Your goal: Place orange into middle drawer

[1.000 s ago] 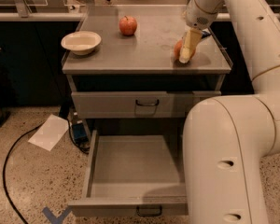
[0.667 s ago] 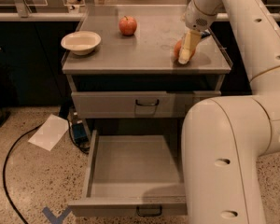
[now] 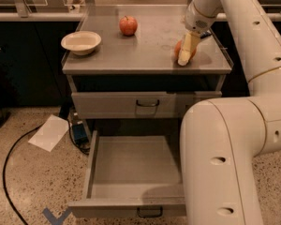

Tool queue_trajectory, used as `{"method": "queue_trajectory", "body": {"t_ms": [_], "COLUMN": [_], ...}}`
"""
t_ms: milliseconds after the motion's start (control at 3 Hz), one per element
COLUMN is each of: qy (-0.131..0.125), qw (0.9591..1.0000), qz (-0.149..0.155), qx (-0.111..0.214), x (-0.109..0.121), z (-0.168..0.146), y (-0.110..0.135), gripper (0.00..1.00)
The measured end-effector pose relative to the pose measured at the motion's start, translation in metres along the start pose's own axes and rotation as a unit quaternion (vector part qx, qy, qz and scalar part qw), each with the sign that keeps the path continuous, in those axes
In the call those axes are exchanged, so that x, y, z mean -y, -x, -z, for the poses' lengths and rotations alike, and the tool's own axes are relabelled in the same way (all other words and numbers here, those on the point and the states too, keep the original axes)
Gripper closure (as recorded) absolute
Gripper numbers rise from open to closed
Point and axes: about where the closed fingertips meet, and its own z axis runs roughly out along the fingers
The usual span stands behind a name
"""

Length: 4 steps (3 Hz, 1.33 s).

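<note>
The orange (image 3: 179, 47) rests on the grey cabinet top (image 3: 145, 50) near its right front corner, mostly hidden behind my gripper's pale finger. My gripper (image 3: 185, 53) reaches down from the white arm at the upper right and stands around the orange. The middle drawer (image 3: 131, 172) is pulled wide open below, grey and bare inside, with a dark bail handle on its front. The upper drawer (image 3: 145, 104) is closed.
A red apple (image 3: 128, 25) sits at the back of the cabinet top. A white bowl (image 3: 81, 42) sits at its left. My arm's large white body (image 3: 225, 163) covers the open drawer's right side. A sheet of paper (image 3: 49, 132) and a black cable (image 3: 9, 172) lie on the floor.
</note>
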Motion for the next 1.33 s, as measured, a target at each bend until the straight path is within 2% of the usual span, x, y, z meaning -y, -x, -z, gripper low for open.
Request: {"method": "queue_trajectory", "body": {"t_ms": [667,1333], "qy": [0.004,0.02], "qw": [0.9999,0.9996], "qz": [-0.013,-0.018], "qx": [0.0,0.0], "x": [-0.001,-0.006], "z": [-0.004,-0.016], "y": [-0.008,-0.011], "gripper": [0.0,0.0]}}
